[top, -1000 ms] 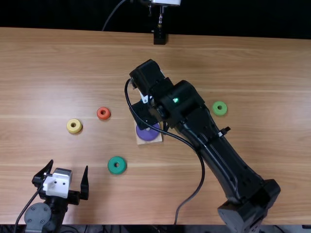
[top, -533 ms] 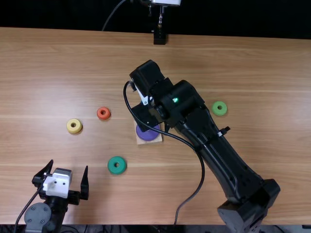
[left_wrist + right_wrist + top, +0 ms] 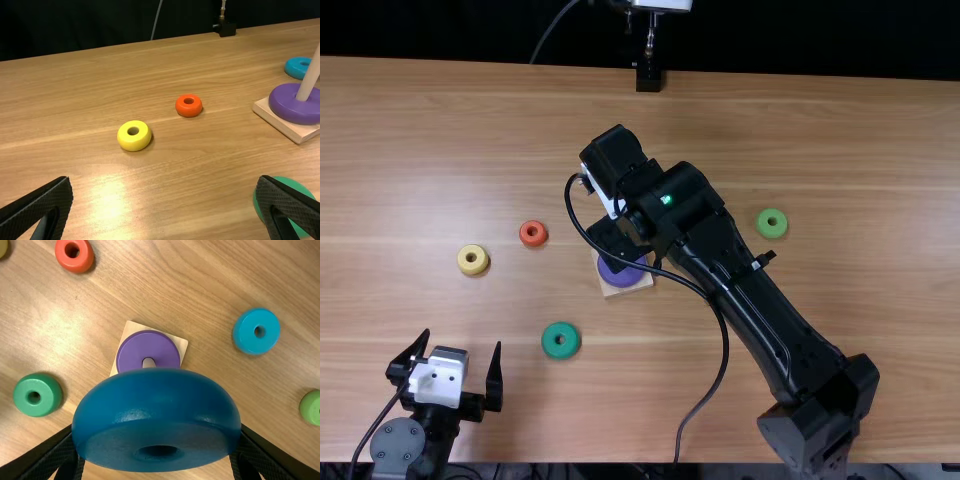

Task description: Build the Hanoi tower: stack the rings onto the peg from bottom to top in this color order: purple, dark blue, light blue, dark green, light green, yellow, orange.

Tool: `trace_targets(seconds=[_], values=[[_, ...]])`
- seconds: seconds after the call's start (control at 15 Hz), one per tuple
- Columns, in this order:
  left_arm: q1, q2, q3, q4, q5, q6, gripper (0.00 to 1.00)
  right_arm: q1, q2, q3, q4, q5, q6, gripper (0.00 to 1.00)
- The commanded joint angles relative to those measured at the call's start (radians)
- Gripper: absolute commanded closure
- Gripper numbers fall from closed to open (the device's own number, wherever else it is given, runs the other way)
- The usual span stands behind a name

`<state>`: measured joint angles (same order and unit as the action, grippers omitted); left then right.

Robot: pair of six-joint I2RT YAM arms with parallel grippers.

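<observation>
Over the base, my right gripper (image 3: 618, 238) hangs above the purple ring (image 3: 623, 272). In the right wrist view the right gripper (image 3: 157, 440) is shut on the dark blue ring (image 3: 157, 415), held tilted; the peg (image 3: 148, 363) stands just beyond it. The purple ring (image 3: 297, 106) lies around the peg (image 3: 310, 75) on the square base (image 3: 280, 120). My left gripper (image 3: 462, 342) stands open and empty at the near left, as does the left gripper (image 3: 166, 182) in its wrist view. The light blue ring (image 3: 256, 331) lies on the table beyond the base.
Loose on the table (image 3: 440, 120) lie the yellow ring (image 3: 473, 260), the orange ring (image 3: 533, 233), the dark green ring (image 3: 561, 340) and the light green ring (image 3: 772, 223). The right arm spans from the near right edge to the middle.
In the top view the right arm has shifted slightly left, with its gripper still over the base. The left arm and the table's loose rings have not moved.
</observation>
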<state>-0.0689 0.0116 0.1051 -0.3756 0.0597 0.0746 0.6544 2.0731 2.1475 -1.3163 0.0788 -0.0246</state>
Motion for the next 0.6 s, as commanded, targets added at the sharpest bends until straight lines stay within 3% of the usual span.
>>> trace_targets(seconds=[0.0, 0.07, 0.2, 0.27, 0.33, 0.47, 0.53], values=[[0.011, -0.012, -0.105, -0.079, 0.016, 0.014, 0.0, 0.005, 0.016, -0.001, -0.005, -0.005, -0.012, 1.0], [0.011, -0.012, -0.105, -0.079, 0.016, 0.014, 0.0, 0.005, 0.016, -0.017, -0.005, -0.003, -0.02, 1.0], [0.011, -0.012, -0.105, -0.079, 0.016, 0.014, 0.0, 0.005, 0.016, -0.017, -0.003, -0.003, -0.101, 1.0], [0.011, -0.012, -0.105, -0.081, 0.016, 0.014, 0.0, 0.005, 0.018, -0.018, -0.003, -0.001, -0.124, 1.0], [0.011, -0.012, -0.105, -0.079, 0.016, 0.014, 0.0, 0.004, 0.027, -0.02, -0.006, 0.004, -0.143, 1.0], [0.011, -0.012, -0.105, -0.079, 0.016, 0.014, 0.0, 0.007, 0.035, -0.02, -0.032, 0.035, -0.215, 1.0], [0.011, -0.012, -0.105, -0.079, 0.016, 0.014, 0.0, 0.007, 0.036, -0.02, -0.045, 0.037, -0.24, 1.0]])
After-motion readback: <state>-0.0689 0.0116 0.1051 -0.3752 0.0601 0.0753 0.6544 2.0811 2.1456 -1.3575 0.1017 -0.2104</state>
